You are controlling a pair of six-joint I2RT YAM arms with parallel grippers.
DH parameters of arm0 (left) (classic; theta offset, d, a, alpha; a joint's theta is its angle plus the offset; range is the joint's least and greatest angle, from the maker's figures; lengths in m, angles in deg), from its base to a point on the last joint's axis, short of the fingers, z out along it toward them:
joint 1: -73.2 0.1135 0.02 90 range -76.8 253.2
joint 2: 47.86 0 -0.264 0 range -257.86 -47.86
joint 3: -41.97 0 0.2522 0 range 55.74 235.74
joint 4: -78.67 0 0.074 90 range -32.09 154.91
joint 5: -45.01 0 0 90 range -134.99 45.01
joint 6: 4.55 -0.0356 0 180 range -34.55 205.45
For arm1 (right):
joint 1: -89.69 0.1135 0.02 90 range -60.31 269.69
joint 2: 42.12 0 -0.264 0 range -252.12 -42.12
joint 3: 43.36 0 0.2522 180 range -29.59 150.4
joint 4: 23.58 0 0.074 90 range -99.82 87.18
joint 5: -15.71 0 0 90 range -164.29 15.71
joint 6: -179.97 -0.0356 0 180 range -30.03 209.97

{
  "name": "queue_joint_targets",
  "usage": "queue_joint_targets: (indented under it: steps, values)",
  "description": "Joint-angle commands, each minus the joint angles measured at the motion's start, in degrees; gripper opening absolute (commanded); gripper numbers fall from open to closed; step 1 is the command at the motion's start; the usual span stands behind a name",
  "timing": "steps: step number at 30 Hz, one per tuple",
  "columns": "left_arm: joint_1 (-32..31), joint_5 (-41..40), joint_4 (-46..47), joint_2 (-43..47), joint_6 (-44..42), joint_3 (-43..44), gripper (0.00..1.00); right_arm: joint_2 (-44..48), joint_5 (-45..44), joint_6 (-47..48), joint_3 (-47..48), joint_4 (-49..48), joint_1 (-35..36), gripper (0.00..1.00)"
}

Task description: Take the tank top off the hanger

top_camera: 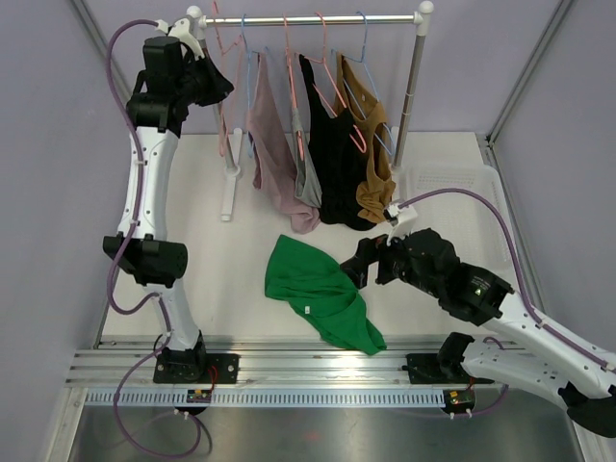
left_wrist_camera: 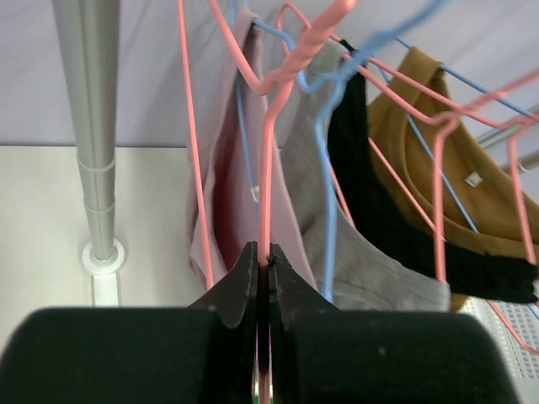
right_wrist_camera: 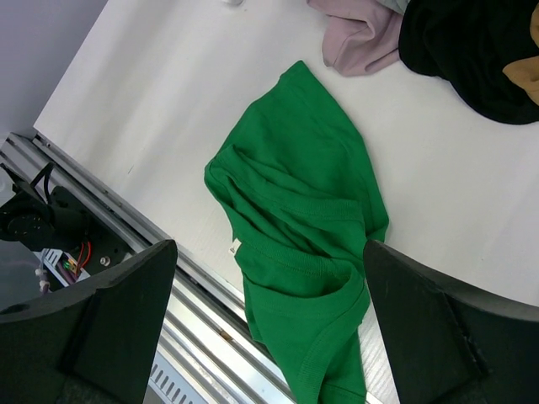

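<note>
Evidently freed, the green tank top [top_camera: 322, 294] was found crumpled on the worktop [top_camera: 221, 279], stretched diagonally close below the right end effector [right_wrist_camera: 269, 244], whose jaws were held apart; the left end effector [left_wrist_camera: 263, 263], far off at the rail [top_camera: 318, 18], was clamped on a pink hanger [left_wrist_camera: 268, 160].

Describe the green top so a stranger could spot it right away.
Find the clothes rack at the back of the table, hung with pink, grey, black and brown garments. In front of them, near the right end effector, lies the green top, crumpled on the table. It is the only green garment and the only one not hanging.
</note>
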Motion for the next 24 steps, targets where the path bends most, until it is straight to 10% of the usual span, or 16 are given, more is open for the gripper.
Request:
queue_joint_targets:
  steps: [1, 8, 12, 18, 24]
  values:
    - [0.57, 2.15, 6.69, -2.72, -0.91, 4.69, 0.02, 0.53, 1.33, 0.22, -0.65, -0.55, 0.4, 1.0]
    - [1.28, 4.18, 6.16, -3.52, -0.3, 2.86, 0.09, -2.01, 0.37, 1.35, -1.26, -0.81, 0.4, 0.99]
    - [1.28, 3.04, 6.08, -0.1, -0.03, 0.13, 0.55, -9.37, 1.07, 3.2, 0.23, -1.51, 0.4, 0.99]
    - [1.28, -0.04, 3.79, 10.53, -0.47, -4.87, 0.97, -23.69, 3.18, 3.03, 2.87, -2.22, 0.4, 0.99]
    - [1.36, -6.17, 6.95, 32.57, 1.54, -30.3, 0.99, -37.23, -0.85, 1.45, 5.33, -3.8, 3.29, 1.0]
